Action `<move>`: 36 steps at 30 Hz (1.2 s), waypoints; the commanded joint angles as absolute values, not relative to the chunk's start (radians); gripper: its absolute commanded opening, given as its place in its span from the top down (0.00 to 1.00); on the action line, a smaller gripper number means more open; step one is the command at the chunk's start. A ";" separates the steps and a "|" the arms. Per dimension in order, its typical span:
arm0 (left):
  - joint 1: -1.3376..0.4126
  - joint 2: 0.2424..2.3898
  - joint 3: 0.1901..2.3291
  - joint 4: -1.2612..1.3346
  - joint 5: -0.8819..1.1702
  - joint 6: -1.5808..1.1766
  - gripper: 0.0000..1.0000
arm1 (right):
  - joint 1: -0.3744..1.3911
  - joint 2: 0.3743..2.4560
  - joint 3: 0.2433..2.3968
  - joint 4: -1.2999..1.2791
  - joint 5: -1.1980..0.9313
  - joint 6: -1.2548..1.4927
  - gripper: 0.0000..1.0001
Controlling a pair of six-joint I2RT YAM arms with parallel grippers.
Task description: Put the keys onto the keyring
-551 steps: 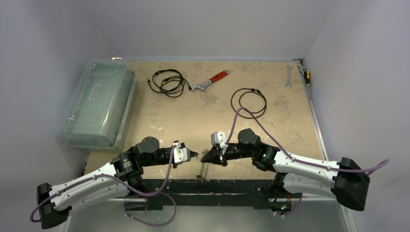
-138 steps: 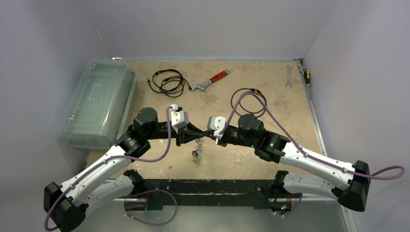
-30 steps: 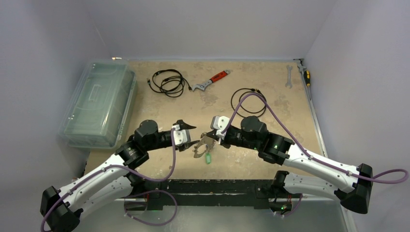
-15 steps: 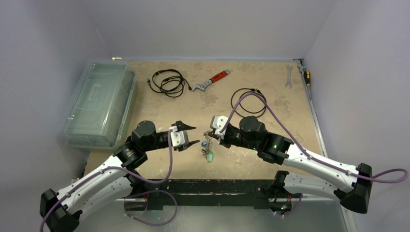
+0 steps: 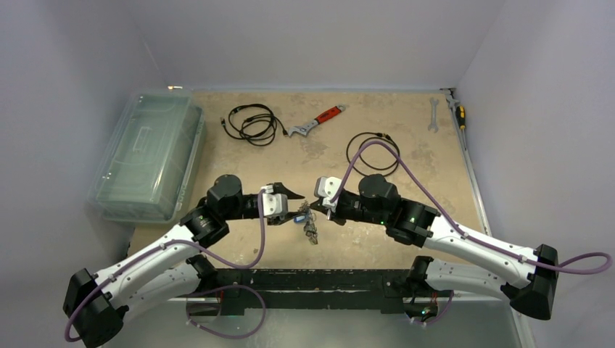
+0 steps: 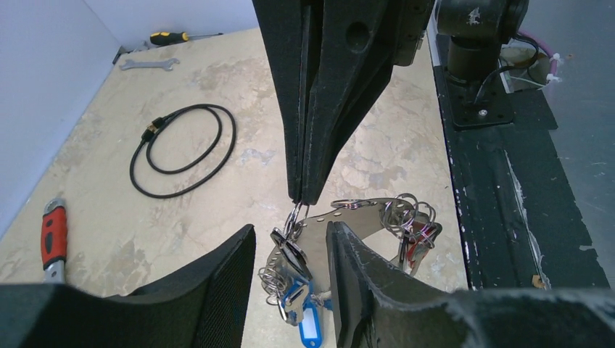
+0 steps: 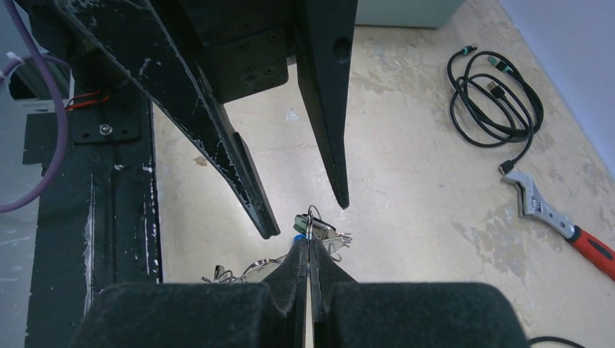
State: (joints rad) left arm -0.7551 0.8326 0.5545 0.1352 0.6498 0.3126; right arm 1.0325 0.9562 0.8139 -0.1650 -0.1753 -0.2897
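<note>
The keyring (image 6: 354, 215) is a curved grey metal band with a row of holes, hanging well above the table with many small wire rings on it. Keys hang from it: a dark-headed one (image 6: 293, 251), a blue one with a blue tag (image 6: 307, 323), and a red-tagged cluster (image 6: 415, 233) at the far end. My right gripper (image 7: 308, 245) is shut on a thin wire ring (image 7: 310, 220) at the top of the bunch (image 5: 310, 223). My left gripper (image 6: 290, 228) is open, one finger on each side of the dark and blue keys, with gaps on both sides.
Two black cable coils (image 5: 251, 123) (image 5: 373, 152) and a red-handled wrench (image 5: 318, 120) lie farther back. A clear plastic box (image 5: 149, 156) stands at the left. A spanner (image 5: 433, 114) and screwdriver (image 5: 458, 110) lie at the far right. The black front rail (image 5: 326, 279) runs close below the bunch.
My left gripper has moved right until its fingers straddle the hanging keys, and its jaws have narrowed a little. The bunch has swung; the green tag no longer shows. The right gripper stays shut.
</note>
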 commanded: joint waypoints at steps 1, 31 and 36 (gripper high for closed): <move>-0.757 0.841 0.597 0.179 0.683 0.305 0.61 | 1.034 0.933 0.859 -0.101 -0.208 -0.302 1.00; -0.756 0.823 0.612 0.107 0.625 0.338 1.00 | 1.035 0.932 0.856 -0.098 -0.182 -0.280 0.84; -0.757 0.825 0.619 0.095 0.601 0.317 1.00 | 1.035 0.927 0.845 -0.102 -0.153 -0.267 0.68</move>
